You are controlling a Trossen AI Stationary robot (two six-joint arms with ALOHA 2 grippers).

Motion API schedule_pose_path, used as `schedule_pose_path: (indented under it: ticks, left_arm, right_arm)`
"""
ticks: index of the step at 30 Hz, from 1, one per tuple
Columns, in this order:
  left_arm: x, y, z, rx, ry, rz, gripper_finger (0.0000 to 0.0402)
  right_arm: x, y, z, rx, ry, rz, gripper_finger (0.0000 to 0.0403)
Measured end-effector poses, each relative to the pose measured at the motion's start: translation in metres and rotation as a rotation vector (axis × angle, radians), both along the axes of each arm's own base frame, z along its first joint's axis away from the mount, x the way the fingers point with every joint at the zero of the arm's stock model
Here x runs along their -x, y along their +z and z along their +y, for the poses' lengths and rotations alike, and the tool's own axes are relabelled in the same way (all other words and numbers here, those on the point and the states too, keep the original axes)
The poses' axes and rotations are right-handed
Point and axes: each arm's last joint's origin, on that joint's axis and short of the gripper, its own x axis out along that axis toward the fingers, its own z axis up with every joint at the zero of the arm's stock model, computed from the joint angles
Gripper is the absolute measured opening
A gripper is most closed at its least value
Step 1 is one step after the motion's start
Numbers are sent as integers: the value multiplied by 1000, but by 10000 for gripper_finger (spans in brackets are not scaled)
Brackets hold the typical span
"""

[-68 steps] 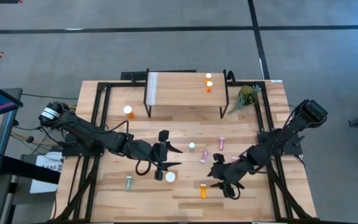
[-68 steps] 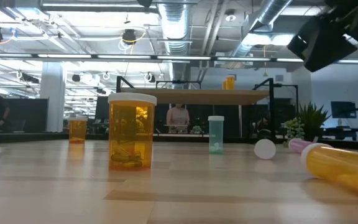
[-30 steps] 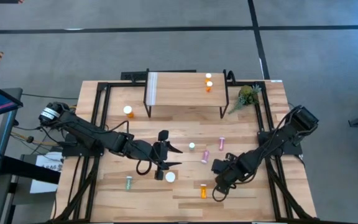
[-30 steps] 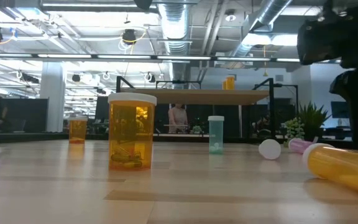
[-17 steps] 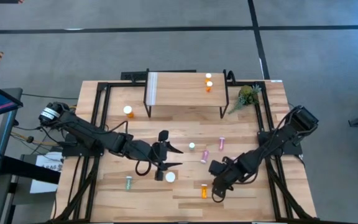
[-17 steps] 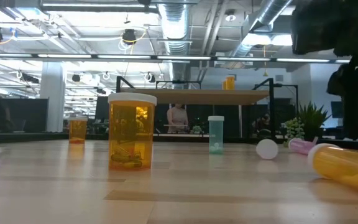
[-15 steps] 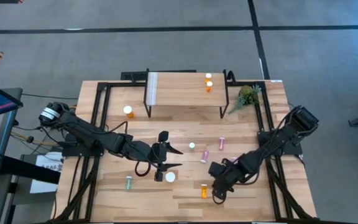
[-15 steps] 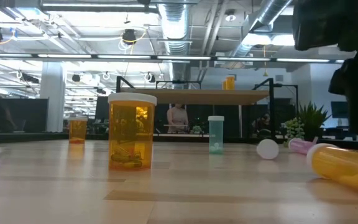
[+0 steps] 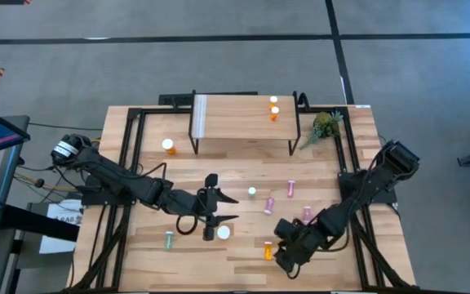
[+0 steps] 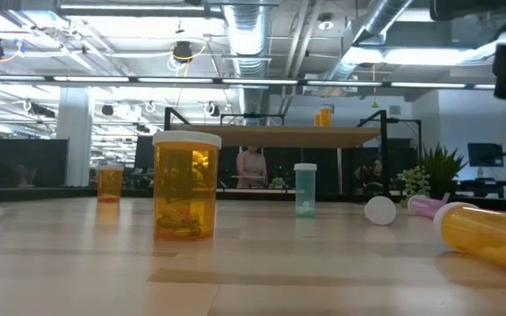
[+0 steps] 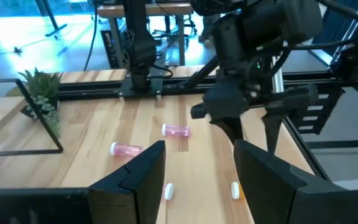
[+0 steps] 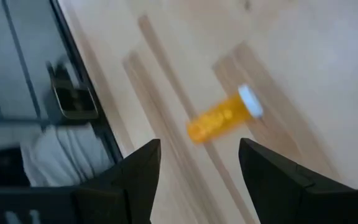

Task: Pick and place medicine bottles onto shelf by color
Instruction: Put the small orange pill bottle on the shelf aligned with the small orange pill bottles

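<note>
My worktop (image 9: 243, 253) is light wood planking inside a black metal frame (image 9: 129, 147). A small green plant (image 9: 325, 125) sits near its far right corner. Grey floor (image 9: 219, 65) lies beyond, crossed by a dark line (image 9: 178, 37). In the low view, a person (image 10: 252, 165) stands far back.

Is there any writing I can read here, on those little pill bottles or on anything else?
None can be read. The big orange bottle standing on the table shows no label, nor does the orange bottle lying on its side. The papers beside the table carry print too small to read.
</note>
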Motion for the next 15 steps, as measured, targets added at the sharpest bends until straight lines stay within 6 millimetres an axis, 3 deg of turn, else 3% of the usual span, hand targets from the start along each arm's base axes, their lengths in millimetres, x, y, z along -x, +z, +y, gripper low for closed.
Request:
schedule_pose_path:
  ticks: [7,15]
  left_arm:
    - [5,2,-11,-10,15,-23,180]
    - [5,2,-11,-15,15,-21,180]
  right_arm:
    - [5,-2,1,57,-92,7,240]
    - [-27,-17,23,130,-9,117,240]
